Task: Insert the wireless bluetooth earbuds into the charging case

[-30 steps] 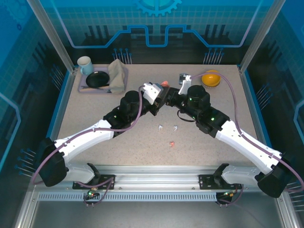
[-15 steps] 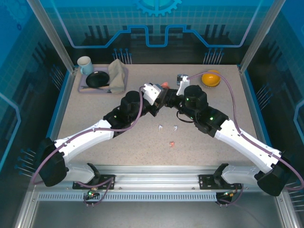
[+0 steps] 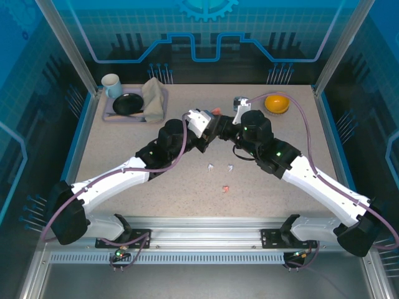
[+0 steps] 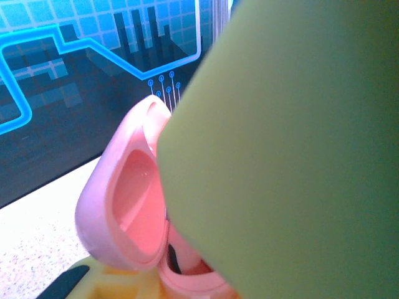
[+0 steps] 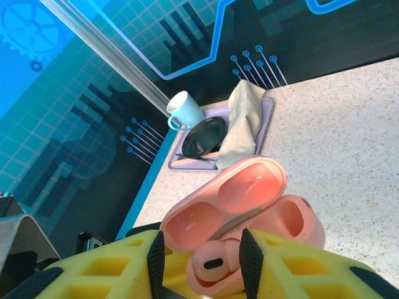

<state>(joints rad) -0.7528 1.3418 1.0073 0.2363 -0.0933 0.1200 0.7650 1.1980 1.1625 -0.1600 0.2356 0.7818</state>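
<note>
the salmon-pink, pebble-shaped charging case (image 5: 249,187) is held off the tabletop (image 3: 156,193), above its middle and toward the far edge, with the hinged lid swung back. it is clamped at its base by the left arm's yellow-padded fingers (image 4: 299,156), which are closed on it; held so, its two wells are turned toward the other arm, so that an earbud can be set in without the case sliding away.

the right arm's fingers (image 5: 112,274) are brought up against the open mouth of the case. one salmon-pink stemmed earbud (image 5: 212,266) is seen between them, at or in the nearer well. the fingers stand parted with a gap showing on one side of it, so they are judged to be open, not pinching; whether the earbud is fully seated cannot be told.

four earbuds are counted: the one at the case, and three lying loose on the tabletop between its middle and the near edge, namely two white ones (image 3: 211,167) (image 3: 230,167) side by side and one more pink one (image 3: 225,189) just nearer.

at the far left corner one lilac tray (image 3: 107,116) is set, carrying one pale mug (image 3: 112,84), one black dish (image 3: 128,104) and one folded beige cloth (image 3: 154,98). near the far right corner one orange-yellow rounded thing (image 3: 276,103) lies.
</note>
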